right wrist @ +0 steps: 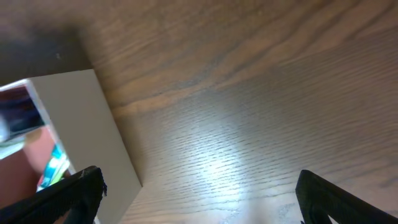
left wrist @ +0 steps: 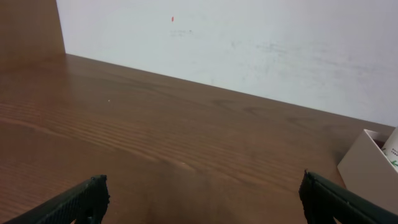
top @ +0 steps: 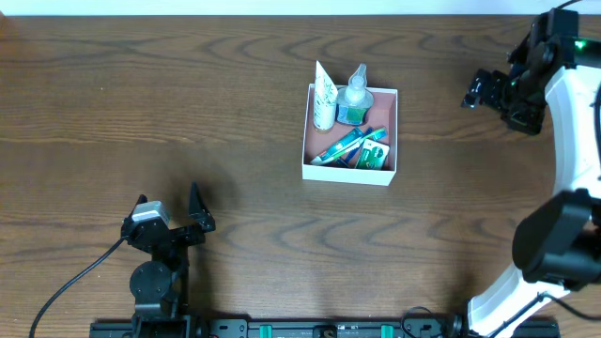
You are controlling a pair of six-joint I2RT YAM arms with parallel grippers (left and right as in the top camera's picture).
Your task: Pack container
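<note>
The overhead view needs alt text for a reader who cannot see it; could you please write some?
A square white-walled container sits on the wooden table, holding a white tube, a clear bottle and green-blue packets. The left claw, open, is at lower left; the right claw, open, at upper right.

Item count on table (top: pixel 188 113):
Container (top: pixel 346 174): one, centre right.
Inside container: white tube (top: pixel 324 94), one, far left corner; clear bottle (top: pixel 355 92), one, just beside tube; teal-green packs (top: pixel 340 145), two, near side.
Grippers: two, namely left gripper (top: pixel 169 195), near left, and right gripper (top: pixel 476 89), far right.
</note>
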